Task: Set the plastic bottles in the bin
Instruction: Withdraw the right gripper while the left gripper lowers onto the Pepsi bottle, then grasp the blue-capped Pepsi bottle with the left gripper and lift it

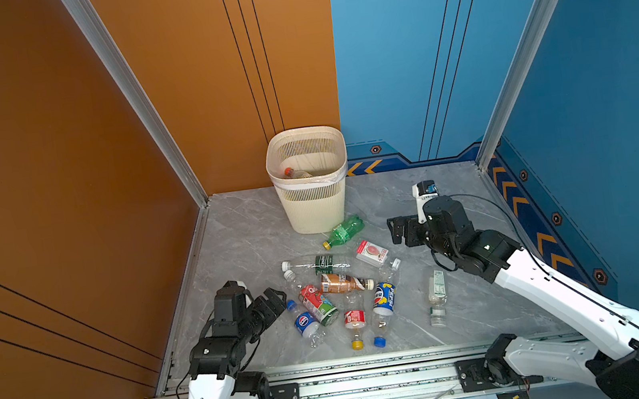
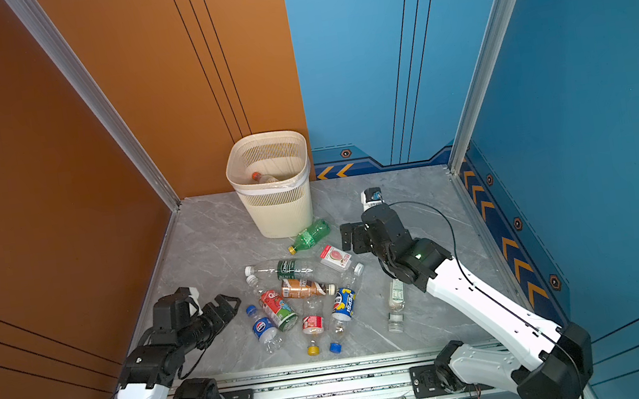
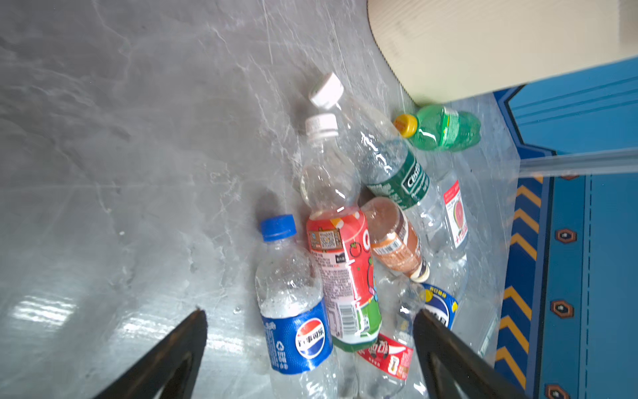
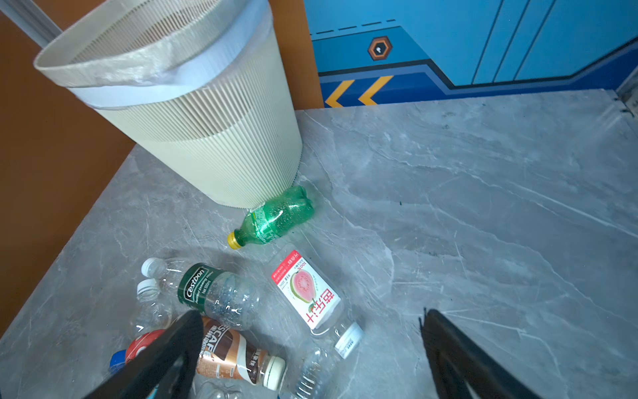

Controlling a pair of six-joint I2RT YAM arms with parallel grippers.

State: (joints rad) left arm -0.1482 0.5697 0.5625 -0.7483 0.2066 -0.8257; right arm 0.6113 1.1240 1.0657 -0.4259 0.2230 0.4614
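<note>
- Bin stands at the desk's far edge, an orange-capped bottle inside; the other bottles lie heaped mid-desk toward the near edge.
- Left gripper spread, empty, beside the Pepsi bottle; right gripper spread, empty, near the heap's far right side.
- Risk: bottles overlap and roll; closing may catch two or knock one away.
</note>
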